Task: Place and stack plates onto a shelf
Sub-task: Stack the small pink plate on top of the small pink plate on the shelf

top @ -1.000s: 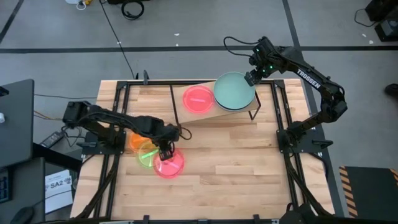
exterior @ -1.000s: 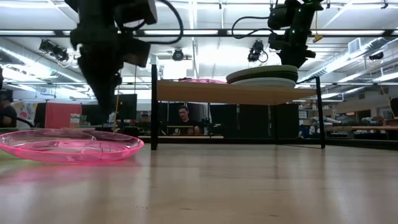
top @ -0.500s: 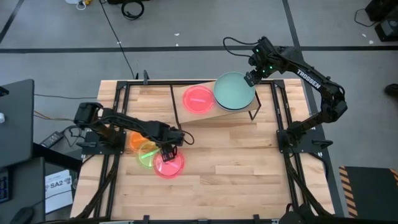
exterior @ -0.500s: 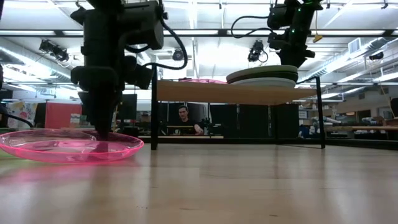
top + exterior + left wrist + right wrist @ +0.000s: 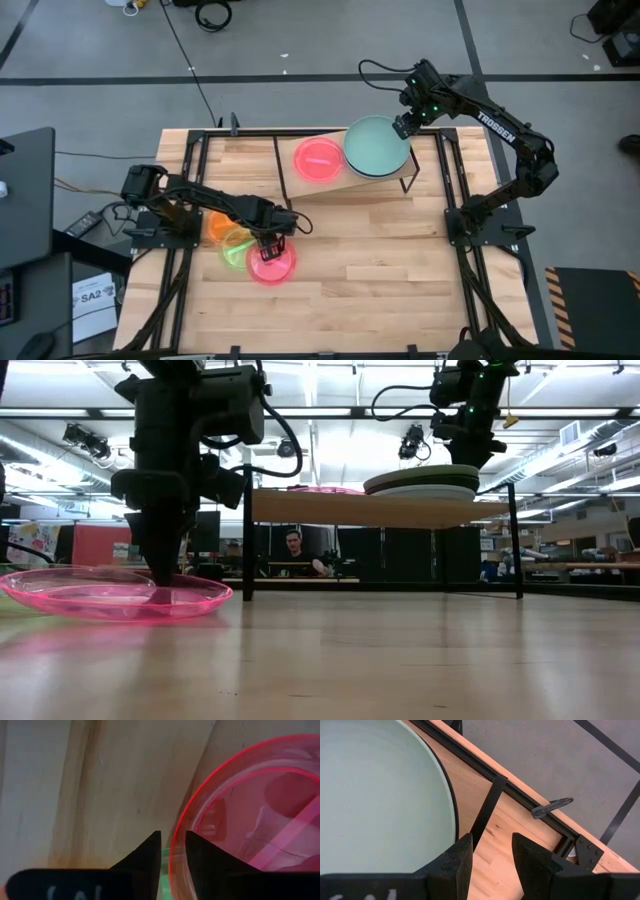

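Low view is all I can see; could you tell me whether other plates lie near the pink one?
Observer: Yes, a green plate and an orange plate lie beside the pink plate.
Operator: Where on the pink plate is the left gripper, please?
Observer: The left gripper is at its rim, on the side toward the green plate.
Operator: Is the right gripper holding the stack?
Observer: No, the right gripper is open just beside the mint plate, with nothing between.

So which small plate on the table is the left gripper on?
The pink plate; the left gripper straddles its rim, while the neon-green and orange plates lie untouched beside it.
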Robot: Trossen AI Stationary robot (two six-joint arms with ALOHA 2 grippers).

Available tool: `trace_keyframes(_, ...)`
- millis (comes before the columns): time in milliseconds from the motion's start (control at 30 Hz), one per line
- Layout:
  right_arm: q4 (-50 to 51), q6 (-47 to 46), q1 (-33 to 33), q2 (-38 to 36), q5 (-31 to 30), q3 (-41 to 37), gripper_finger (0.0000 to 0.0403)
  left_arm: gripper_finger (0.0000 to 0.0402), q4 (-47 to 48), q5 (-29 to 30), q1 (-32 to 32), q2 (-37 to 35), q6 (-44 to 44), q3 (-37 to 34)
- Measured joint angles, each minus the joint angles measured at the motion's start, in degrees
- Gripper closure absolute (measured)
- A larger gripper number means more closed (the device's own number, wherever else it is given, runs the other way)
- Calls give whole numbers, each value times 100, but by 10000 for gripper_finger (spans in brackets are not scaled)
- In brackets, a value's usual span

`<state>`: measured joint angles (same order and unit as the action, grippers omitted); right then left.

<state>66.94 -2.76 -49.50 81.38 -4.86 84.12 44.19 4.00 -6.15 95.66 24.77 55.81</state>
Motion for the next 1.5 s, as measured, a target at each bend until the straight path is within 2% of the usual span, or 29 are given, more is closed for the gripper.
trace_keyframes(267,0,0,0,0,0,0,259,360,-2,-2,0,0,-4,0)
trace_keyframes(567,0,0,0,0,0,0,259,389,-1,-12,0,-2,-8,0)
trace_keyframes(1033,0,0,0,0,0,0,259,393,3,-193,6,-9,-5,0)
trace_keyframes(1500,-2,-2,0,0,0,0,259,394,26,-684,24,-707,9,4)
